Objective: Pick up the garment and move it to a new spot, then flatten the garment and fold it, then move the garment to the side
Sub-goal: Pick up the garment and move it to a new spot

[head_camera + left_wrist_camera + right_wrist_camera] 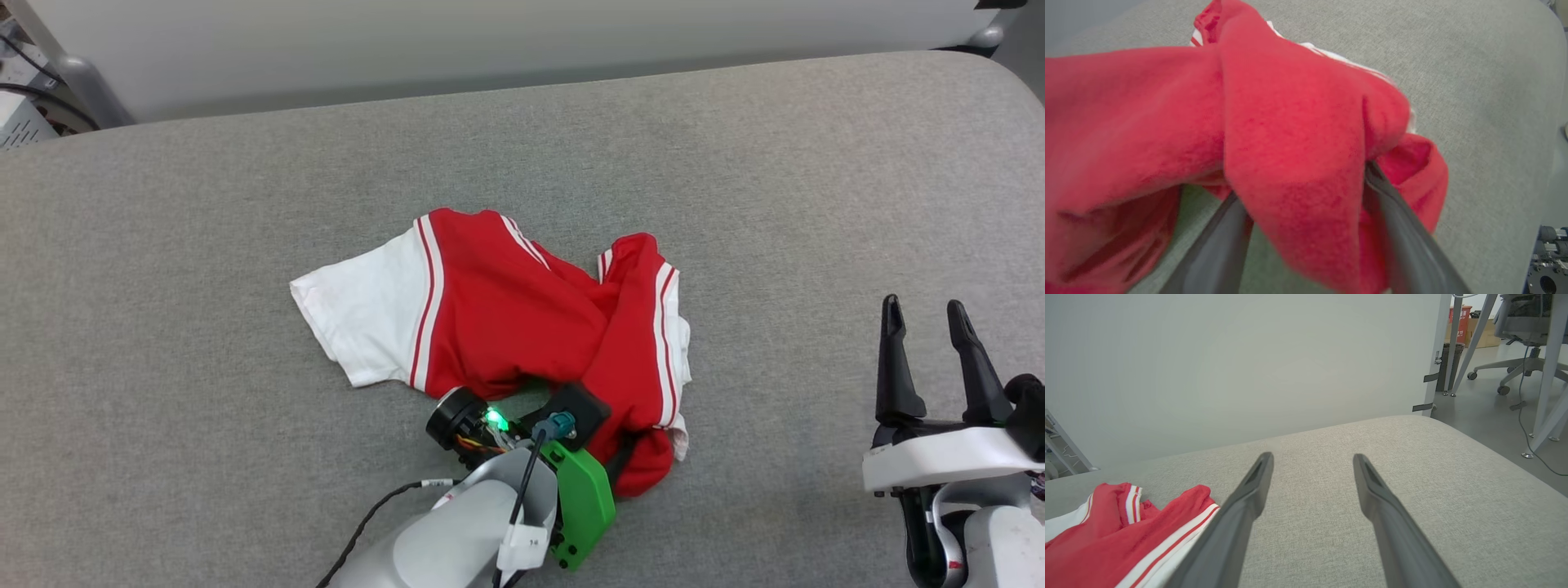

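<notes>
A grey cloth-covered table (163, 245) stands before a plain pale wall (1249, 355), and its rounded far corner gives way to a grey floor (1486, 408) where an office chair (1515, 371) stands.

The garment (506, 310) lies crumpled near the middle of the table. One white sleeve is spread flat toward the robot's left. The red body is bunched and twisted, and red-and-white striped trim runs along the sleeve seam and down the right-hand fold.

The left tool (1302, 183) is pushed into the near edge of the garment. In the left wrist view its two dark fingers (1404, 245) stand well apart. A thick fold of red cloth hangs between them and covers both tips, so the tool is spread wide rather than pinched on the cloth. From the head, the left wrist, with its green cover (584, 498) and a small green light, sits just at the garment's near hem.

The right tool (923, 306) is well apart from the garment, off to the robot's right over bare table. Its fingers (1249, 498) are parted with nothing between them, and the garment's striped edge lies beside the left one in the right wrist view.
</notes>
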Robot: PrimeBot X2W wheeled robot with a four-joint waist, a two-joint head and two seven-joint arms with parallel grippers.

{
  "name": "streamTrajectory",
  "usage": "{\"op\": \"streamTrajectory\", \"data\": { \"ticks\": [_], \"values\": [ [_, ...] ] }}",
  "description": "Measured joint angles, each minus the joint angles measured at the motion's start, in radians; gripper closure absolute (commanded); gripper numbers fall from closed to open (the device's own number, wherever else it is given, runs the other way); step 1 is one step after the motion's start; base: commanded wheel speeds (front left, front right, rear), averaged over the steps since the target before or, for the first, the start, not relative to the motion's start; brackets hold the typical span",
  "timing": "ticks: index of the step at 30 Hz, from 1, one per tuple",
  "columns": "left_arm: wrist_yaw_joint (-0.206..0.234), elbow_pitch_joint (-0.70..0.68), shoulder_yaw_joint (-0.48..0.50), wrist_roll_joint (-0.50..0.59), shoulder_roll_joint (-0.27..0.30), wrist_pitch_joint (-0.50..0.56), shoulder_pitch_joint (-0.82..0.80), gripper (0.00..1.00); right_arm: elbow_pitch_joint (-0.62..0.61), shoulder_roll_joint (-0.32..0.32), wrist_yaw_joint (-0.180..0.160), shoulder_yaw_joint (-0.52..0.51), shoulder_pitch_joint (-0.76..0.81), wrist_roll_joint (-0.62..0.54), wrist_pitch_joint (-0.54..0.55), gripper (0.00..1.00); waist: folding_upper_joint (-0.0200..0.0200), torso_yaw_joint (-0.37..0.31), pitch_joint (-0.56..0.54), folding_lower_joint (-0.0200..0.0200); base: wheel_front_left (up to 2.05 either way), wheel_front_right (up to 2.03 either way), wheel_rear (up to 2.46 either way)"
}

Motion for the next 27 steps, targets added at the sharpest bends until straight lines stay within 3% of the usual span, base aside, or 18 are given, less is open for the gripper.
{"op": "streamTrajectory", "data": {
  "ticks": [7, 14, 22, 27],
  "values": [
    [-0.021, 0.030, 0.015, -0.016, -0.018, -0.079, -0.004, 0.00, 0.027, 0.000, 0.000, 0.007, 0.001, 0.000, 0.000, 0.00, 0.0000, 0.032, -0.025, 0.0000, 0.00, 0.00, 0.00],
    [-0.020, -0.061, 0.031, -0.029, -0.016, -0.112, 0.000, 0.00, 0.034, 0.000, 0.000, -0.013, 0.013, -0.004, 0.000, 0.00, 0.0000, 0.082, -0.068, 0.0000, 0.00, 0.00, 0.00],
    [0.026, -0.258, 0.073, -0.067, 0.085, -0.115, 0.056, 0.00, 0.035, 0.000, 0.000, -0.026, 0.039, -0.005, 0.000, 0.00, 0.0000, 0.148, -0.116, 0.0000, 0.00, 0.00, 0.00],
    [0.106, -0.395, 0.172, -0.081, 0.165, -0.142, 0.082, 0.00, 0.036, 0.000, 0.000, -0.025, 0.049, -0.007, 0.000, 0.00, 0.0000, 0.181, -0.143, 0.0000, 0.00, 0.00, 0.00]
  ]
}}
